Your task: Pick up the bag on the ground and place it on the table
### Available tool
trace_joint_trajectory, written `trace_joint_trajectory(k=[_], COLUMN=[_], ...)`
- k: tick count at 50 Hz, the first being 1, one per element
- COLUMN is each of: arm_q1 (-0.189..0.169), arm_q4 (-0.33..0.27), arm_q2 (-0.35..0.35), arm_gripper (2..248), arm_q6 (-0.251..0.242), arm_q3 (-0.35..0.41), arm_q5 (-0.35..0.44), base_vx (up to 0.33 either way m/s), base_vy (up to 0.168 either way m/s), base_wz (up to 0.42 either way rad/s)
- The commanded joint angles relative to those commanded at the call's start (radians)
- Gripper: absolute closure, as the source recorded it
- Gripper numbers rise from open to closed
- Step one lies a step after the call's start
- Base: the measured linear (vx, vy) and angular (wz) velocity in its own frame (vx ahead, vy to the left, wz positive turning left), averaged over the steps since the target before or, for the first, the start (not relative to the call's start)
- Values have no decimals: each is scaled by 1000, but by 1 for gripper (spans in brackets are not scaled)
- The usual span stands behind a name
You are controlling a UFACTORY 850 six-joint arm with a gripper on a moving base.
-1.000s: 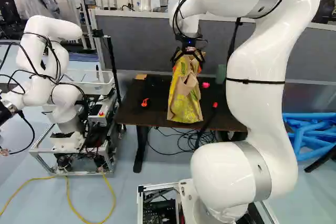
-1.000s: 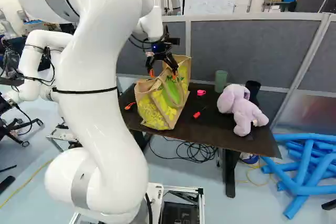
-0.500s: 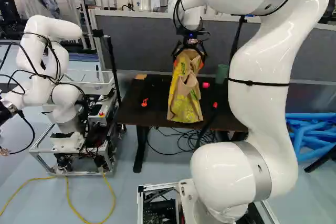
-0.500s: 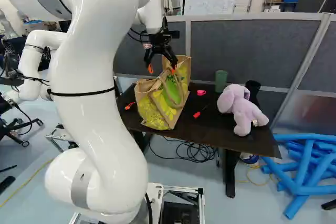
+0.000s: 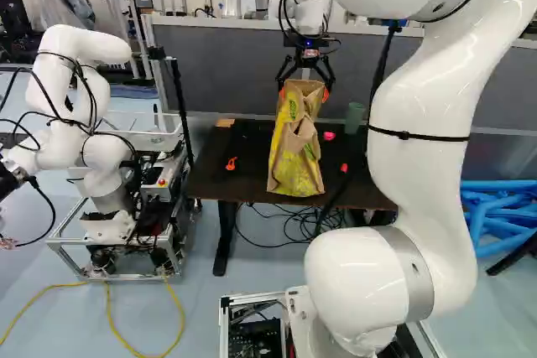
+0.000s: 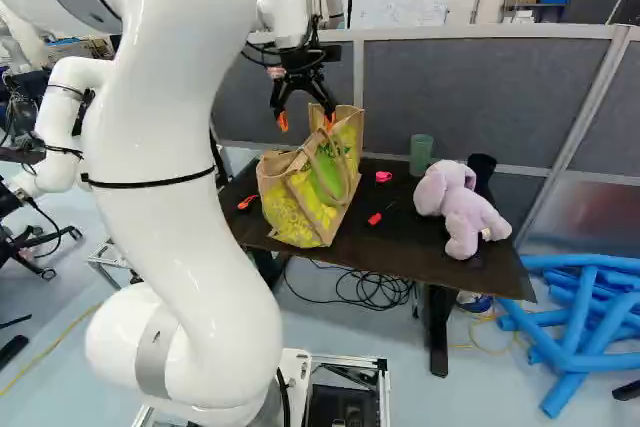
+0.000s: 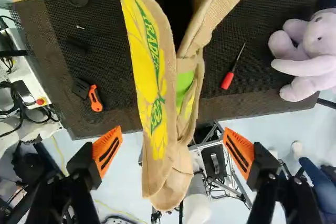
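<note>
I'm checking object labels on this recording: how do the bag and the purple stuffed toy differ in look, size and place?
The bag is tan with yellow and green print, while the stuffed toy is plain pale purple. The bag is clearly bigger than the toy. The bag is close to the open fingers; the toy is well away from them. Both rest on the dark table.

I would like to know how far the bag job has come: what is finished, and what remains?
The main part looks done: the bag stands on the table, near its front edge. Nothing is in hand: the jaws are open, one on each side of the bag, with gaps between. Probably all that is left is to move the arm clear.
</note>
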Motion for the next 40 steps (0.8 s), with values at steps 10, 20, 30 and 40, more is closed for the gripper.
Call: trace_joint_trajectory(k=[10, 20, 30, 40], arm_q1=[0, 0, 0, 0], arm_q4=[0, 0, 0, 0], arm_q2=[1, 1, 1, 1], arm_gripper=[3, 3, 3, 3], arm_q6=[0, 0, 0, 0], arm_q3=[-1, -1, -1, -1], arm_q5=[-3, -3, -3, -3], base_vx=[0, 0, 0, -6], base_vy=[0, 0, 0, 0], base_wz=[0, 0, 0, 0])
